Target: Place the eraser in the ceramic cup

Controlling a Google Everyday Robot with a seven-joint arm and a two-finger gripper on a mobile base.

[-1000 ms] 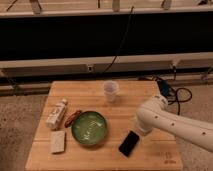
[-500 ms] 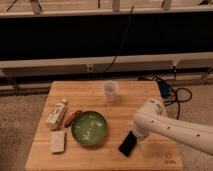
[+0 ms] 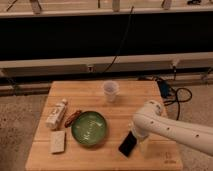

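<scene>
**Gripper lowered beside the eraser near the counter's front edge**

A wooden counter (image 3: 100, 160) is seen from above and in front. The eraser (image 3: 127, 144), a flat black block, is laid at a slant on the counter close to the front edge, right of the middle. The cup (image 3: 110, 91) is stood upright near the back edge, about midway along it and well apart from the eraser.

A white arm (image 3: 170, 129) is reached in over the right edge, with its rounded elbow raised above the counter. The gripper (image 3: 144, 145) is pointed down just beside the eraser's right side; whether it touches the eraser cannot be told. The fingers are held apart, and nothing is clamped between them.

A wide green bowl (image 3: 74, 129) is placed just left of the eraser. Near the left edge a white bottle (image 3: 56, 114) is laid on its side. A pale beige block (image 3: 58, 141) is set towards the front left corner. A small reddish-brown thing (image 3: 73, 117) is laid between the bottle and the bowl; what it is cannot be told. Dark cables (image 3: 175, 94) are seen on the floor beyond the right edge.
</scene>
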